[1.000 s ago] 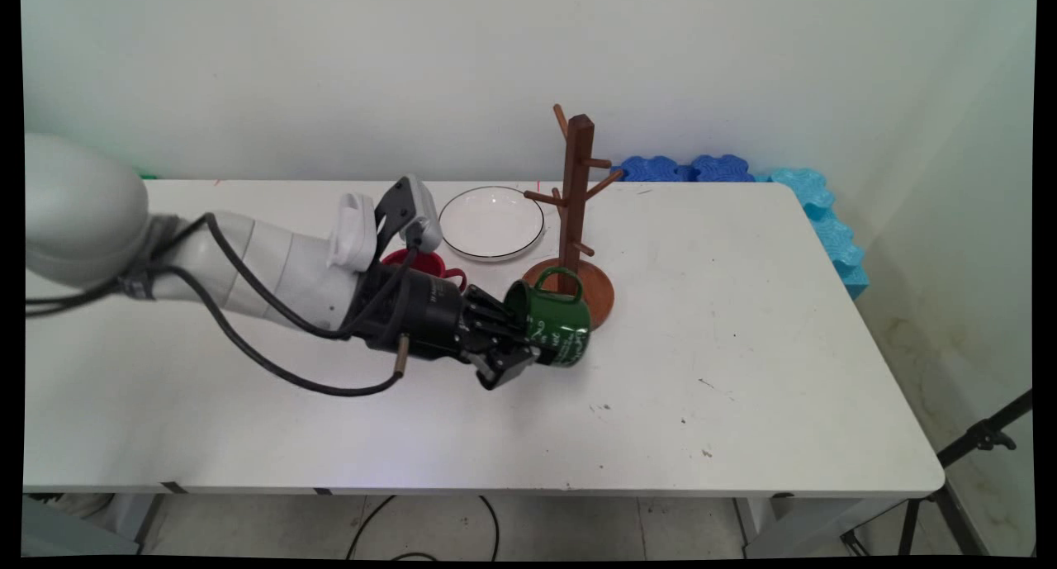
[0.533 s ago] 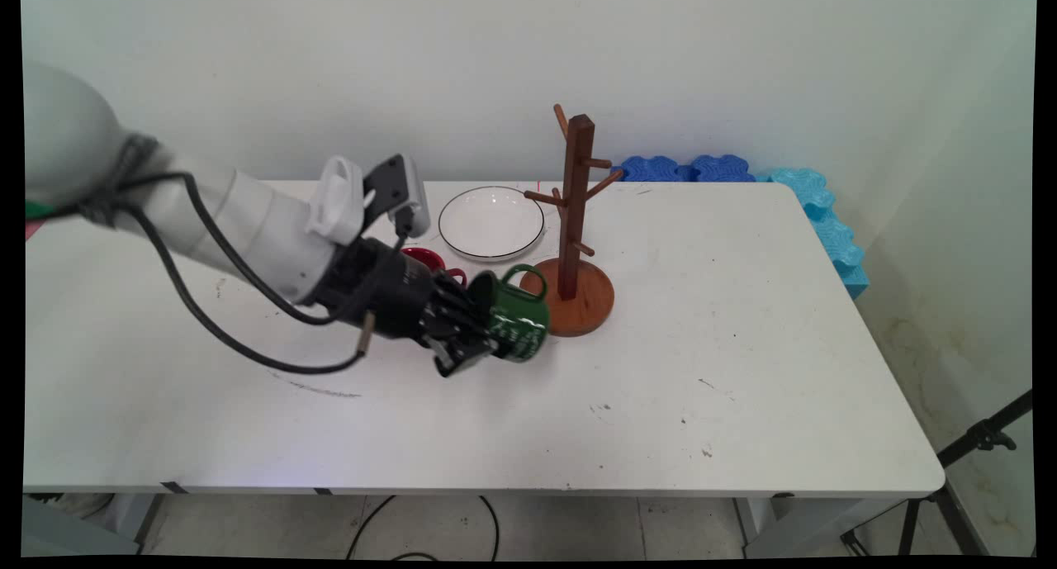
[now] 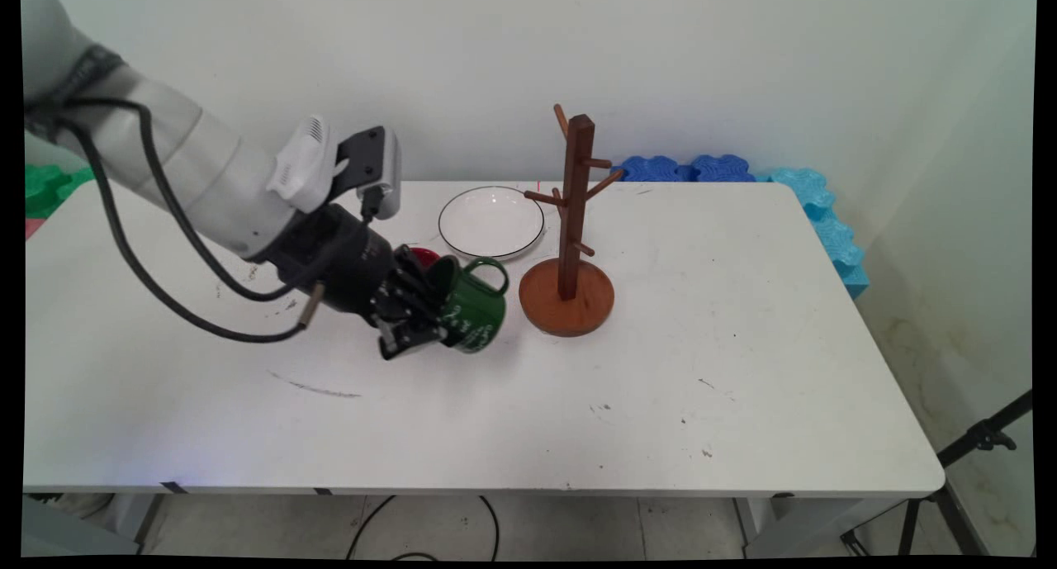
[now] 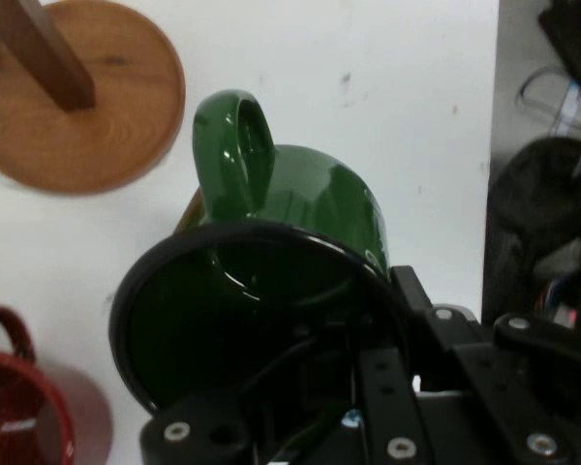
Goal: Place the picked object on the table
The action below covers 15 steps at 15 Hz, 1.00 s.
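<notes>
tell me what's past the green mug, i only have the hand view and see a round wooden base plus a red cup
Observer: The base belongs to a brown wooden mug tree with bare pegs up its post.
Operator: anything behind the tree
Observer: A round white plate with a dark rim lies beside it, nearer the wall.
Operator: is the mug on the table
Observer: No, the end effector holds the glossy green handled mug tipped sideways above the white table; the red cup sits just behind it.
</notes>
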Each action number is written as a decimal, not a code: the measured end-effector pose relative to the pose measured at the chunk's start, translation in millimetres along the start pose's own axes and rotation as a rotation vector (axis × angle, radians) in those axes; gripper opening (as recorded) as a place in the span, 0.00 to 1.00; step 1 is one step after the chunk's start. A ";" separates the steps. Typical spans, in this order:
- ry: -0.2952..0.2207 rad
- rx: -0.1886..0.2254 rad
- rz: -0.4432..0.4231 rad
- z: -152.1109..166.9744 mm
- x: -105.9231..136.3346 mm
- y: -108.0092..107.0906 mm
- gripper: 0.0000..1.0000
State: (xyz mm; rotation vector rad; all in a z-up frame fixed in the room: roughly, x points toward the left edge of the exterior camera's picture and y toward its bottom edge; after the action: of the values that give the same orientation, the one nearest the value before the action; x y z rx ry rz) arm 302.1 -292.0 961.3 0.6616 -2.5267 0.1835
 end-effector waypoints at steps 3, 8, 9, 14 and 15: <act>-0.095 0.015 0.056 -10.3 -0.2 -4.0 0.00; -0.235 0.027 0.102 -13.3 -3.8 -5.4 0.00; -0.259 0.028 0.109 -12.0 -4.6 -5.9 0.00; -0.370 0.034 0.120 0.1 -8.4 -8.8 0.00; -0.389 0.033 0.119 5.0 -8.1 -9.4 0.00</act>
State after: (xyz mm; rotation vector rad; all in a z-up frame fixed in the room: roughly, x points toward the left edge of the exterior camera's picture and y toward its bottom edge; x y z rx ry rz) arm 310.5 -298.0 952.9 0.6068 -2.9451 0.1497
